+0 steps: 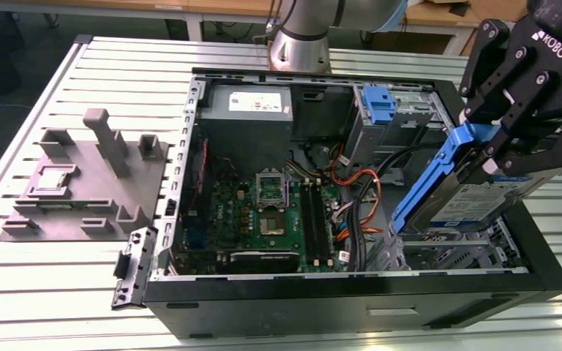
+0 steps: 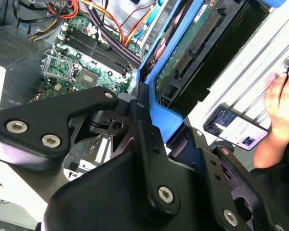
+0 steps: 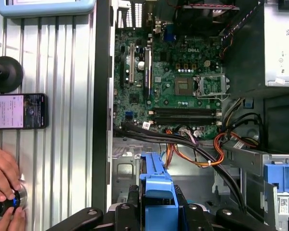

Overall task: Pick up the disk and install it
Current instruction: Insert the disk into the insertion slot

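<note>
While it hangs over the case [image 1: 359,311], the end effector [image 1: 486,162] clamps the flat, blue-railed disk [image 1: 471,203].

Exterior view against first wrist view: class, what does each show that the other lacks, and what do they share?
Exterior view's own: a grey fixture on the slatted table beside the open case. First wrist view's own: a phone and a person's hand on that table. Shared: the green motherboard, and the robot's hand shut on the disk over the case.
</note>
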Controlling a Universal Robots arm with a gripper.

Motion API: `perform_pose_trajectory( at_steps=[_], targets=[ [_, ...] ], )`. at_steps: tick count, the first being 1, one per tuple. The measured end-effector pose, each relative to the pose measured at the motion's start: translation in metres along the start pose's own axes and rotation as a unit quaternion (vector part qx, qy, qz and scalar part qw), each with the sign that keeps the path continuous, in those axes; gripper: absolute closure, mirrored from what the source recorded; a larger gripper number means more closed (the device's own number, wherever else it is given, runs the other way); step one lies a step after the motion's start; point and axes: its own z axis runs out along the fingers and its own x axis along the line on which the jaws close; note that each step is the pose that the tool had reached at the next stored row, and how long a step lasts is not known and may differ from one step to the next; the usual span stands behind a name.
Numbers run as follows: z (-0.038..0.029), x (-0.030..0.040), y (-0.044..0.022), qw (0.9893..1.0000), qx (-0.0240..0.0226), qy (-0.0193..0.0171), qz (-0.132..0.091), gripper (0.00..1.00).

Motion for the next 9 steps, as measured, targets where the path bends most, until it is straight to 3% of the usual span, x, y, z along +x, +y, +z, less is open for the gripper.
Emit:
perform_pose_trajectory(
  at_steps=[9],
  targets=[
    [0.0069,0.0002,-0.0092,1.0,0.0,0.0001,0.0,0.63]
  ],
)
